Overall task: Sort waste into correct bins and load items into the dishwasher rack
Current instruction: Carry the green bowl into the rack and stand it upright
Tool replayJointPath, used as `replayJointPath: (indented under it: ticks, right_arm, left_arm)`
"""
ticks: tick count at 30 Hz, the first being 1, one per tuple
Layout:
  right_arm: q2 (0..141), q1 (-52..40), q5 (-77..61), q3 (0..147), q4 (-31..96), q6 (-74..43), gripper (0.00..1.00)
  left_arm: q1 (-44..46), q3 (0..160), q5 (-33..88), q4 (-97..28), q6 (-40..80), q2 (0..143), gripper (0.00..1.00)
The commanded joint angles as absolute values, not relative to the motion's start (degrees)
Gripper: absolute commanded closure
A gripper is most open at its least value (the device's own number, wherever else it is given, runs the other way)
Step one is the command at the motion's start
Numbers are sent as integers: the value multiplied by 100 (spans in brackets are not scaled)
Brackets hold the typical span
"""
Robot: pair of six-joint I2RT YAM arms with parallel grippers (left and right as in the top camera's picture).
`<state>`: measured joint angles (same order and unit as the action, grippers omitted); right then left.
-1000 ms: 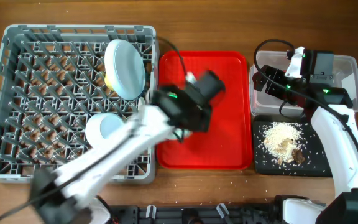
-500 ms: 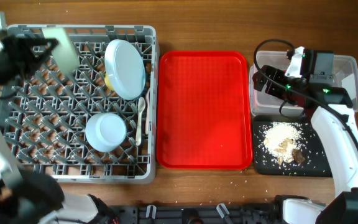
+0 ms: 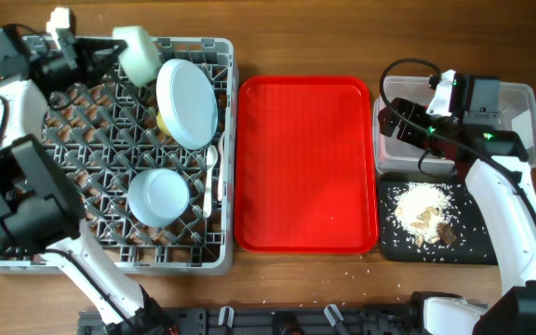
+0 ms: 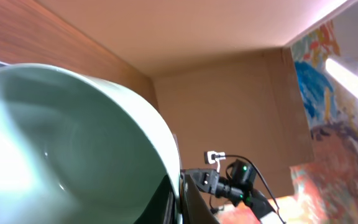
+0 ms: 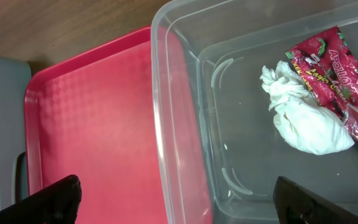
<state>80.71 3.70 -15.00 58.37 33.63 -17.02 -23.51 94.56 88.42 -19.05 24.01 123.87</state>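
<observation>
Pale green bowl point(image 3: 138, 51) hangs at the dishwasher rack's point(image 3: 156, 261) 12 to 1 o'clock, pinched tight in our left gripper point(image 3: 100, 53), which swung over from the red tray point(image 3: 305, 167). Only its 1 placement remains. Our right gripper point(image 5: 179, 208) gapes, holding nothing.

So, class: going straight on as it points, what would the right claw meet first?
The right claw would probably meet the tub, at its wall by the red tray; depth is unclear.

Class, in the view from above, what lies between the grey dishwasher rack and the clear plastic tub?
The red tray lies flat between the dishwasher rack and the clear tub; the overhead view shows it.
</observation>
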Motion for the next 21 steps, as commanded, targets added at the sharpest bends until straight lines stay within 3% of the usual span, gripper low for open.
replayJointPath:
  ticks: [1, 5, 11, 19, 20, 21]
  right_arm:
    - [8112, 381, -1555, 5940, 3352, -1671, 0]
    - [8112, 384, -1557, 5940, 3352, -1671, 0]
    - [8112, 381, -1557, 5940, 3350, -1671, 0]
    - [8112, 381, -1557, 5940, 3352, -1669, 0]
    - [8112, 381, -1557, 5940, 3350, -1667, 0]
    - [8112, 381, -1557, 5940, 3352, -1671, 0]
  left_arm:
    - [-2279, 9474, 8632, -2196, 2576, 12390, 96]
    - [-2381, 9472, 8187, -2961, 2091, 12466, 96]
    - [-2467, 9472, 6604, -4241, 1627, 12547, 96]
    - [-2998, 9472, 6606, -5223, 1623, 12501, 89]
    - [-3048, 9472, 6606, -5315, 1619, 12479, 80]
    - [-3094, 9472, 6606, -5389, 1557, 12451, 0]
